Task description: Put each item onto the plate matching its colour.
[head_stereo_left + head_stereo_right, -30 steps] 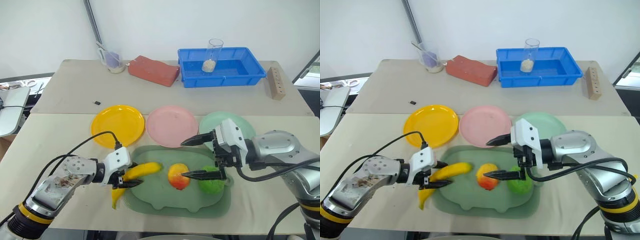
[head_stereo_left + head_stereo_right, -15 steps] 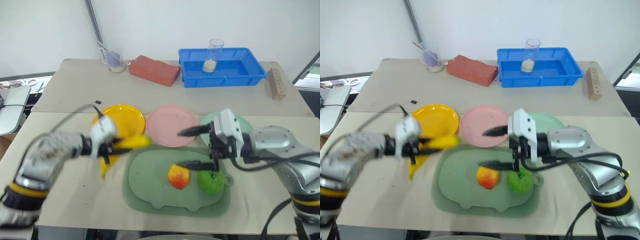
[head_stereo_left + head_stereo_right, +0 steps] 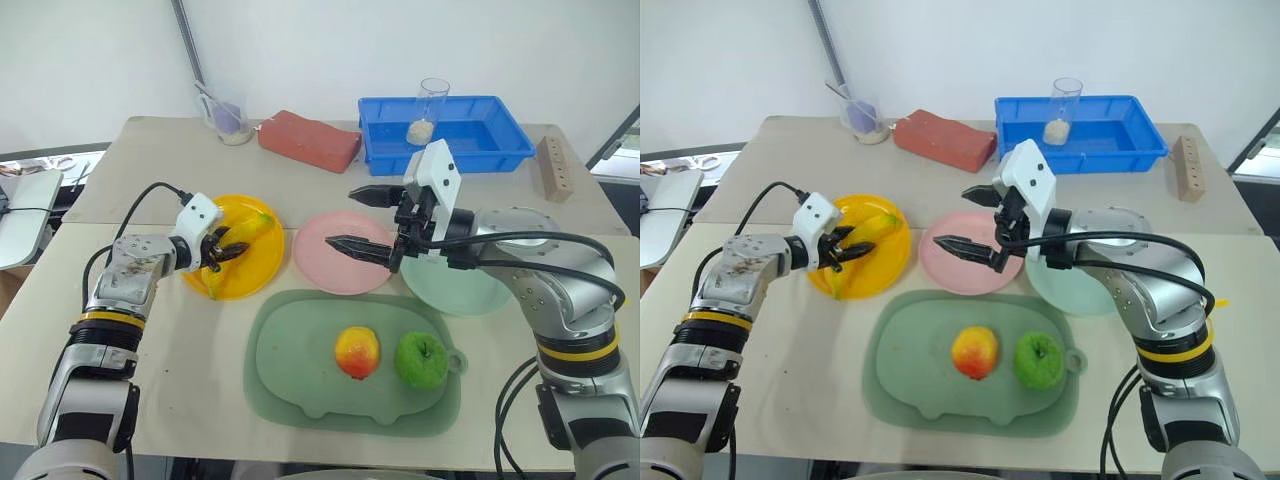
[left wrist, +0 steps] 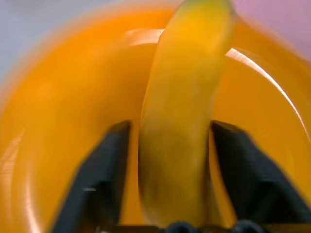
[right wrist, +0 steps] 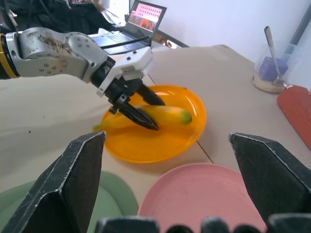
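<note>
We see bright, even light from overhead — shadows under the plates are soft and faint. The left wrist view is blurred throughout, the banana point(image 4: 180, 121) smeared, a white glare arc on the yellow plate point(image 4: 257, 73). Elsewhere — sharp.

Your left gripper point(image 3: 845, 248) sits over the yellow plate point(image 3: 890, 270), its fingers parted either side of the banana point(image 3: 868, 235), which lies across that plate. Your right gripper point(image 3: 975, 222) hangs wide open above the pink plate point(image 3: 950, 275) (nothing between its fingers), while peach point(image 3: 974, 352) and green apple point(image 3: 1038, 361) rest side by side on the dull-green board point(image 3: 910, 375).
</note>
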You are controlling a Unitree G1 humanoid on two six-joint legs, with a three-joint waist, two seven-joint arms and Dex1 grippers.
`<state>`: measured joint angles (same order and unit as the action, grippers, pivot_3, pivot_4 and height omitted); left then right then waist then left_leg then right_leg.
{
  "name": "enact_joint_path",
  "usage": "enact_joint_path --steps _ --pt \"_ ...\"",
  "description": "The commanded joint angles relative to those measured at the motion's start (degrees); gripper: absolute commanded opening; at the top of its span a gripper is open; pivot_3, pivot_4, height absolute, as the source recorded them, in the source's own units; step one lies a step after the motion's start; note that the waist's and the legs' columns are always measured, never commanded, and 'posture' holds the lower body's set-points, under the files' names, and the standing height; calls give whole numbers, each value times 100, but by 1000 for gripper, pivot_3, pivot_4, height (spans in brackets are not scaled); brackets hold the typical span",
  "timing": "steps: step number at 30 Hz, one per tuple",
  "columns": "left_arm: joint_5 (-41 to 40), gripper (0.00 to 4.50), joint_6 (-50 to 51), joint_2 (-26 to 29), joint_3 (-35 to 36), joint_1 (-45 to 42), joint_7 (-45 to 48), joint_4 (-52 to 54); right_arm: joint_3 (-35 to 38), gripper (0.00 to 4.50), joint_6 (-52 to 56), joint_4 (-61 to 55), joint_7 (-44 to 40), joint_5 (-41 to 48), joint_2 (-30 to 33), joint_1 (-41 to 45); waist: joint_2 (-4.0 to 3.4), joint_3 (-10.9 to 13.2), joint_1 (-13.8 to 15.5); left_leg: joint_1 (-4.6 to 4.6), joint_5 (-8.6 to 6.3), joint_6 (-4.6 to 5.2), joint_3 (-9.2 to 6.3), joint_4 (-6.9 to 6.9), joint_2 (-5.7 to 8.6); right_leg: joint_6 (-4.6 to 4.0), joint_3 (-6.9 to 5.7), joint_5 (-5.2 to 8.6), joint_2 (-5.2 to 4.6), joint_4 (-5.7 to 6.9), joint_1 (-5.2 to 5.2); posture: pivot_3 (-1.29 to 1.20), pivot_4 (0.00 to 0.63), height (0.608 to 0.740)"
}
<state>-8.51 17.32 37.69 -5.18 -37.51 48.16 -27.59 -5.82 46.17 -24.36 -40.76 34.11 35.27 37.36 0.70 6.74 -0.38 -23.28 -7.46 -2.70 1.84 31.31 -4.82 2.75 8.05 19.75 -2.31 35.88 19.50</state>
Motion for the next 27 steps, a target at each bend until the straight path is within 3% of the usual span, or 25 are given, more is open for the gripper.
enact_joint_path --steps 1,9,13,20,27 --pt "-80 4376 -87 215 309 -231 198 133 188 4500 37 -234 -30 16 147 -53 0 -1 -6 0 0 0 0 0 0 0 0 0 0 0 0 0 150 740" --pt "-578 4454 456 839 461 -347 1331 1373 329 4500 60 -491 -465 218 710 -495 0 0 -26 -3 1 0 0 -5 -2 1 0 1 3 2 -21 0 150 740" --pt "-994 4454 725 961 280 -81 1971 2676 432 4500 -55 -544 -929 268 1111 -807 1 0 -24 5 0 0 0 2 -2 2 0 3 2 -3 -18 0 150 740" --pt "-979 4454 -52 638 -741 835 2714 4332 944 4500 89 -910 -1577 608 1945 -1497 -9 -6 -35 2 0 1 -1 1 -2 1 1 2 2 -7 -38 0 150 740" --pt "-424 4454 -1282 -199 -1686 917 2910 3655 1811 4500 629 -1614 -1445 1258 2423 -2421 8 5 12 1 -29 48 -9 63 0 6 0 8 0 -13 -42 0 150 740"
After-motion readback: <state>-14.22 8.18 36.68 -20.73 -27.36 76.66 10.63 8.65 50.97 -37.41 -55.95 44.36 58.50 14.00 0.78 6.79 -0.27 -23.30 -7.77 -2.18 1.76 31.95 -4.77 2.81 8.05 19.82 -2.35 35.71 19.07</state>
